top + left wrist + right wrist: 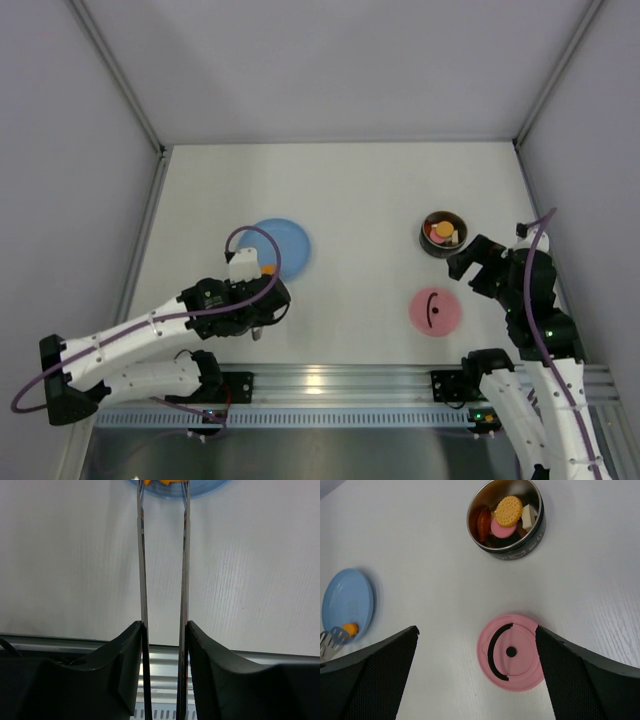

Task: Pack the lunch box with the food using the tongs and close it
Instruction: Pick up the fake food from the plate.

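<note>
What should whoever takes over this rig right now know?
Left gripper: shut on the tongs, tips at the orange piece on the blue plate; whether it is pinched is unclear.
Right gripper: open, above the pink lid, which lies flat on the table.
Done: several pieces are in the lunch box.
To do: move the orange piece, then put the lid on.

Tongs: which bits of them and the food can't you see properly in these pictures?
- Left wrist view: the tips of the tongs are cut off by the top edge, so I cannot tell if they pinch the orange piece.
- Top view: most of the tongs is hidden under the left hand and its arm.
- Right wrist view: the bottom of the lunch box is covered by the cookie and other pieces.
</note>
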You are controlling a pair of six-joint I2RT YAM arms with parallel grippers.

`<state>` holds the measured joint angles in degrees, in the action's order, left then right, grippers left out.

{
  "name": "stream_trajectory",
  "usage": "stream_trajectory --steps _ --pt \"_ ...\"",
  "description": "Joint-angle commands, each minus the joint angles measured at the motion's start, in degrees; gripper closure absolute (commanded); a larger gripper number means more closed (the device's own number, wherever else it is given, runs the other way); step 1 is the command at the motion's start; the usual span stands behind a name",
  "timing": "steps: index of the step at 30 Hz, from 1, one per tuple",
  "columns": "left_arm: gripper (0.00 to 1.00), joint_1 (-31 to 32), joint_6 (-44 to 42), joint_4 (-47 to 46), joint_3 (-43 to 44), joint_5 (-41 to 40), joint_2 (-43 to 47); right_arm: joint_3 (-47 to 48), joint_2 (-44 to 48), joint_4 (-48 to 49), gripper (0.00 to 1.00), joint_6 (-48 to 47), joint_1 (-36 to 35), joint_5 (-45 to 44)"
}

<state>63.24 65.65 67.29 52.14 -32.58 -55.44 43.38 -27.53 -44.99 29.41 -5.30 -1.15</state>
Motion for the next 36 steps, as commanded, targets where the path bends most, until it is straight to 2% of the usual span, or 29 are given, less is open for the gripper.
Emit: stream_trajectory --steps 1,17,36 --pt "0.56 -0.05 1.59 0.83 -0.2 0.58 1.91 -0.92 0.11 3.77 0.01 0.39 0.82 0.53" --pt "0.53 -0.84 -0.43 -3.39 -1.16 0.15 -0.9 -1.54 0.55 3.68 0.01 0.21 0.91 0.27" --pt "0.53 -10.42 -10.62 -13.57 -2.57 6.47 -4.06 -1.63 0.72 3.51 0.0 -0.05 0.82 -0.17"
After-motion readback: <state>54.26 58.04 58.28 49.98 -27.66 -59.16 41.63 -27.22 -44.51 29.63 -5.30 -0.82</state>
